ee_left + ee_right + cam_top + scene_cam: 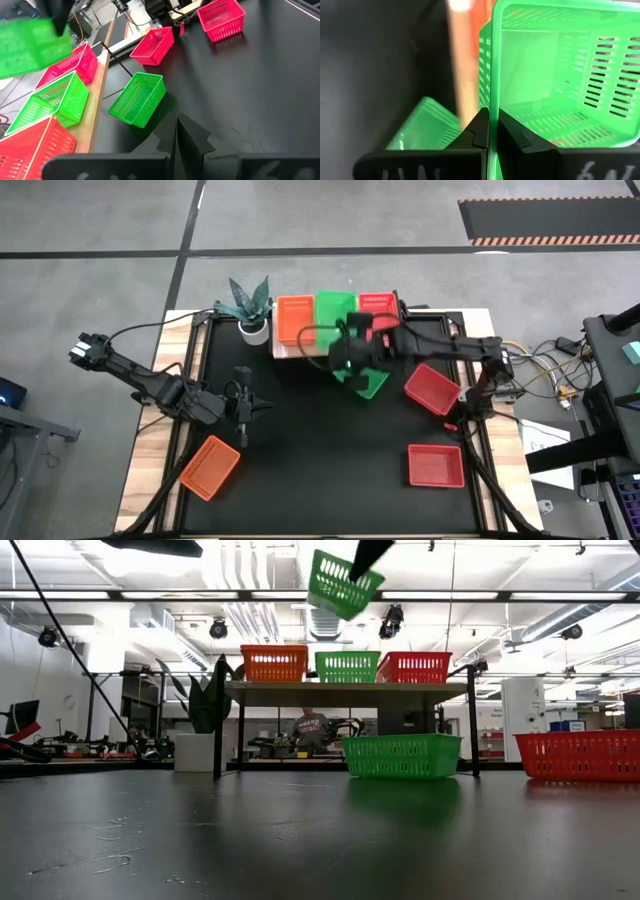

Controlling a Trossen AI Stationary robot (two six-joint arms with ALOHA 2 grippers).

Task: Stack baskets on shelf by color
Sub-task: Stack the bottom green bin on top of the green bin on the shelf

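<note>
My right gripper (492,129) is shut on a green basket (343,583) and holds it high in the air, above the shelf (345,688). The shelf carries an orange basket (274,663), a green one (347,666) and a red one (413,667), side by side on their bottoms. Another green basket (371,383) rests on the black table just in front of the shelf. Two red baskets (432,389) (435,465) lie at the table's right, and an orange one (210,467) at the near left. My left gripper (243,408) waits shut over the table's left half, holding nothing. My right gripper pinches one side wall of the green basket at its rim (492,75), one finger inside the hollow and one outside. The fingers come slanting down from the table's right. The basket hangs tilted, lifted clear of the table and the shelf.
A potted plant (250,310) stands at the shelf's left end. Bare black tabletop (320,450) lies between the orange basket and the near red one. Cables and equipment sit beyond the table's right edge.
</note>
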